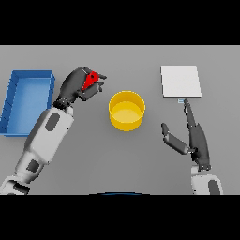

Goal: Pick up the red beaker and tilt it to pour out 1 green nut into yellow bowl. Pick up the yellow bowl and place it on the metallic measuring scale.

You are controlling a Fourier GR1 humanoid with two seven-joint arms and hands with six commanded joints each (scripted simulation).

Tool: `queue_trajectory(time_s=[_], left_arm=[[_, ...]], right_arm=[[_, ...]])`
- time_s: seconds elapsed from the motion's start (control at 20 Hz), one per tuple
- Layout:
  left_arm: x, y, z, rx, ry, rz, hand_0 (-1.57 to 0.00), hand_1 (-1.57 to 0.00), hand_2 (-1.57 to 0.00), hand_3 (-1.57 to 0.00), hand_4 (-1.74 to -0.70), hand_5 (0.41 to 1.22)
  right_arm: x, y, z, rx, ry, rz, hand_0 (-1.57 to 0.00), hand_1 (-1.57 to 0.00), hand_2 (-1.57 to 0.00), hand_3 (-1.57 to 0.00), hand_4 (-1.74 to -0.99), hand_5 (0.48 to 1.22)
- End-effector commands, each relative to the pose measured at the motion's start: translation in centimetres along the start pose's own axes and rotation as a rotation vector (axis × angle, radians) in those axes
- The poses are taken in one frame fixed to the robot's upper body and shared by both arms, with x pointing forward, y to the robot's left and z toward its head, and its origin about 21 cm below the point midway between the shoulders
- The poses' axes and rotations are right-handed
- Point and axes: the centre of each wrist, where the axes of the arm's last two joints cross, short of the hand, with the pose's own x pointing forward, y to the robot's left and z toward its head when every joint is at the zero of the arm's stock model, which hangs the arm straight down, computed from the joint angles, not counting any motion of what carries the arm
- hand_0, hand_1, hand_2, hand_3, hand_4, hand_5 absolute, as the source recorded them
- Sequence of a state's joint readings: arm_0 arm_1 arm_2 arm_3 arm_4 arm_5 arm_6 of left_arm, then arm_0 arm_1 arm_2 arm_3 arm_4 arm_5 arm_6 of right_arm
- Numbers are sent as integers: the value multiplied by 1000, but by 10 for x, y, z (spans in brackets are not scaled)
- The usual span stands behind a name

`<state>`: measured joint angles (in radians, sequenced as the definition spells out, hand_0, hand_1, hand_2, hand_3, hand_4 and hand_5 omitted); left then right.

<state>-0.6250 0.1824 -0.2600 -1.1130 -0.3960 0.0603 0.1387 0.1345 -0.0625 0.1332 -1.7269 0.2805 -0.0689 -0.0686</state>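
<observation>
My left hand [75,86] is shut on the red beaker [91,79], of which only a small red part shows between the fingers. It is held left of the yellow bowl [126,110], a short gap away. The bowl stands upright in the middle of the table; I see no nut inside it. At the back right lies the metallic measuring scale [181,81], a pale square plate. My right hand [197,138] is held open above the table right of the bowl, its fingers pointing toward the scale's near edge.
A blue tray [14,96] sits at the left edge of the table, just behind my left forearm [49,133].
</observation>
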Motion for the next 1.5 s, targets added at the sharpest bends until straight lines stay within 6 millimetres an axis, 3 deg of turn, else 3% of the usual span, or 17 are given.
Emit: queue_trajectory(time_s=[0.0,0.25,0.45,0.55,0.6,0.8,1.05,1.45], left_arm=[[4,-1,-2,-8,6,-71,-1568,-1568,-1568,-1567,-1737,1128],[23,-3,-9,-73,-29,-480,-1570,-1570,-1570,-1570,-1740,1145],[35,-4,-15,-115,-86,-690,-1571,-1571,-1571,-1570,-1740,1190],[42,-4,-20,-151,-115,-798,-1571,-1571,-1571,-1571,-1649,1201],[47,-6,-22,-169,-132,-842,-1571,-1571,-1571,-1571,-1666,1205],[68,-11,-29,-271,-179,-1052,-1571,-1571,-1571,-1277,-1701,1215],[76,-26,-34,-383,-278,-1279,-1571,-1571,-1571,-1475,-1726,1219],[92,-40,-41,-459,-355,-1616,-1571,-1571,-1571,-1555,-1739,1221]], right_arm=[[1,2,-1,-3,-2,-7,1,1,1,1,-1254,683],[-1,3,-3,5,5,-18,1,1,1,1,-1262,694],[3,4,2,14,-9,-11,1,1,1,1,-1274,704],[2,1,2,5,-4,-17,1,1,1,1,-1284,705],[2,4,3,6,-3,-29,1,1,1,1,-1283,702],[0,5,2,-16,-4,-61,1,1,1,1,-1292,678],[-1,8,2,-26,2,-102,1,1,1,1,-1291,648],[-5,9,2,-43,22,-79,1,1,1,1,-1278,609]])
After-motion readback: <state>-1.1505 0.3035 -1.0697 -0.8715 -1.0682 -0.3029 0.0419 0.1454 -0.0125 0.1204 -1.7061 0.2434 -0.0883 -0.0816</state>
